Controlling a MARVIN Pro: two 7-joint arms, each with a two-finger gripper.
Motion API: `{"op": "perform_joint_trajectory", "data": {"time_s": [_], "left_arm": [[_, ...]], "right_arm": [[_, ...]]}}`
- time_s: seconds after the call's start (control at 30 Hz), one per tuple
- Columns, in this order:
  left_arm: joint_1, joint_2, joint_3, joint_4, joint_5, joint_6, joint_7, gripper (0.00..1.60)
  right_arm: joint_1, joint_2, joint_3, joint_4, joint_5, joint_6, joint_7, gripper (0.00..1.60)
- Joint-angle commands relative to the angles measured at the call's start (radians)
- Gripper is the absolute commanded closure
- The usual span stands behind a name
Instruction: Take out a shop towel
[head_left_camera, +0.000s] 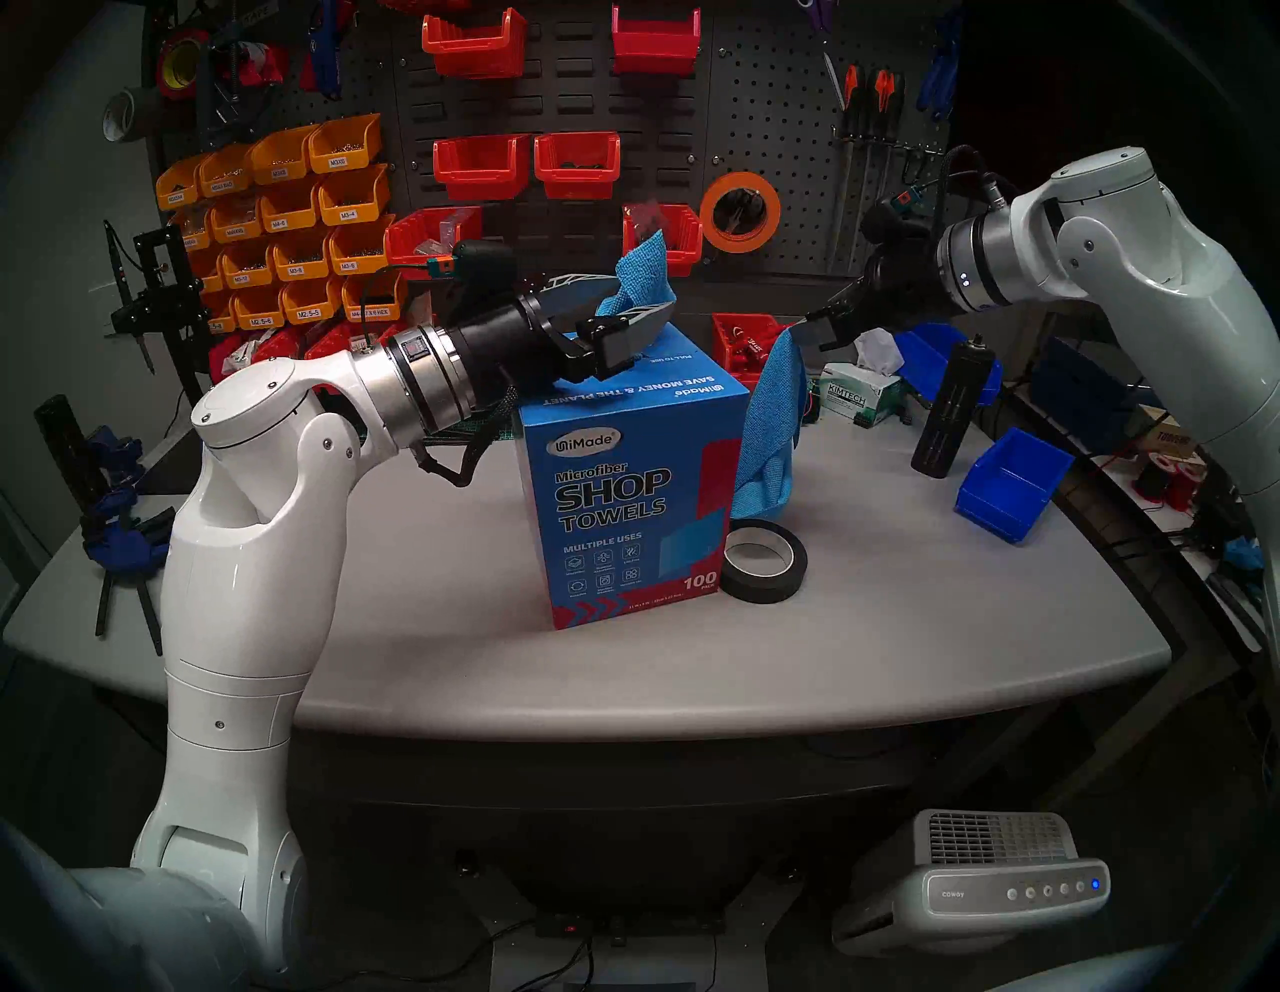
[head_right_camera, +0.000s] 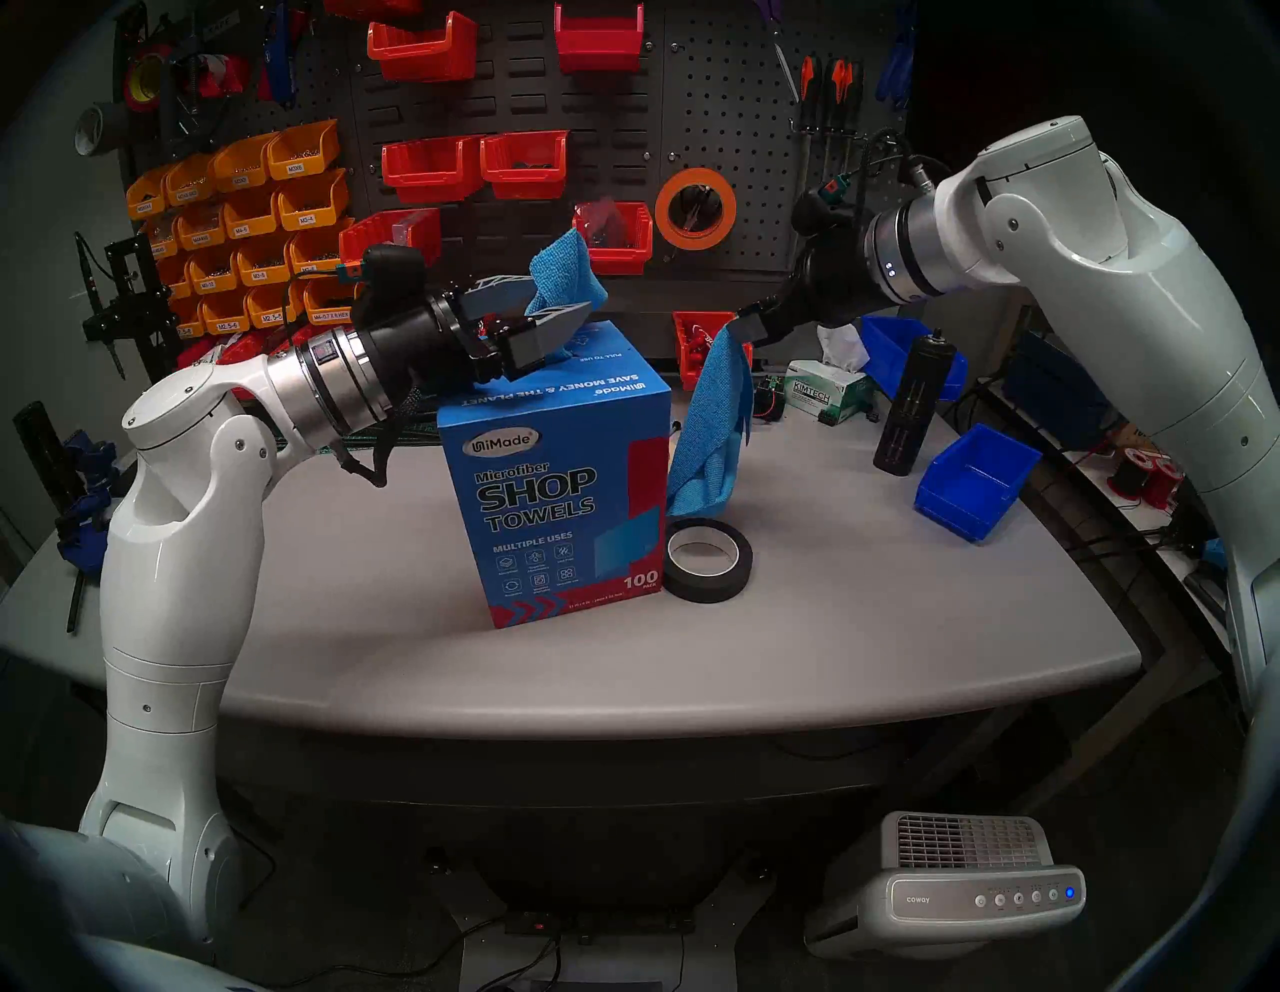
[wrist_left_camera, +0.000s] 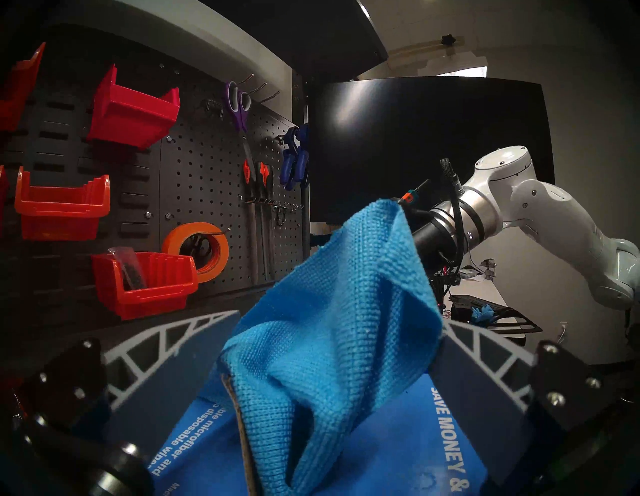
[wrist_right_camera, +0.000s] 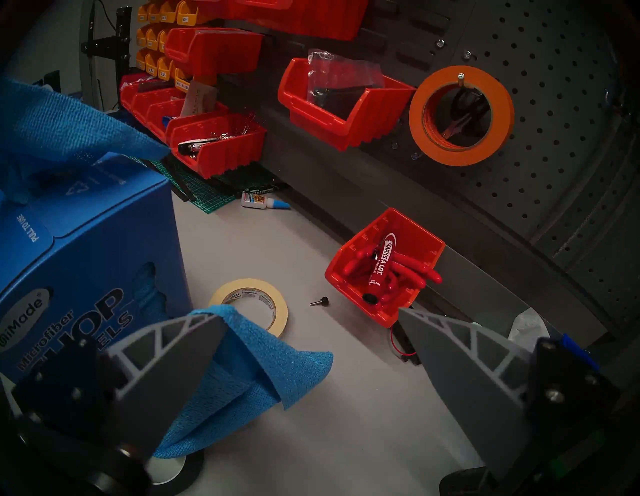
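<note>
A blue "SHOP TOWELS" carton stands upright mid-table. One sky-blue shop towel hangs limp to the carton's right, draped over one finger of my right gripper. That gripper's jaws stand wide apart and open, and the towel's lower end reaches down beside a black tape roll. Another blue towel pokes up from the slot in the carton's top. My left gripper hovers just over that top, open, with a finger on each side of this towel and apart from it.
A black tape roll lies against the carton's right foot, and a beige tape roll lies behind it. A red bin of markers, a Kimtech tissue box, a black cylinder and a blue bin stand to the right. The pegboard wall closes the back.
</note>
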Motion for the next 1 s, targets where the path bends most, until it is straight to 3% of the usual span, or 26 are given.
{"op": "perform_joint_trajectory", "data": {"time_s": [0.0,0.27,0.3,0.5,0.97], "left_arm": [[-0.083,0.088,-0.057,0.013,-0.015,0.049,-0.053,0.0],[-0.177,0.119,-0.099,0.042,-0.047,0.115,-0.09,0.0],[-0.149,0.118,-0.116,0.02,-0.059,0.115,-0.081,0.0],[-0.212,0.149,-0.119,0.022,-0.075,0.157,-0.086,0.0],[-0.334,0.203,-0.052,0.041,-0.109,0.249,-0.123,0.0]], "right_arm": [[0.045,-0.003,0.028,-0.003,-0.003,-0.003,-0.009,0.0],[0.046,-0.001,0.031,-0.002,-0.004,-0.003,-0.013,0.0],[0.046,-0.001,0.031,-0.002,-0.004,-0.003,-0.014,0.0],[0.044,0.004,0.033,-0.004,-0.003,-0.003,-0.013,0.0],[0.086,0.004,0.054,-0.007,0.045,-0.003,0.034,0.0]]}}
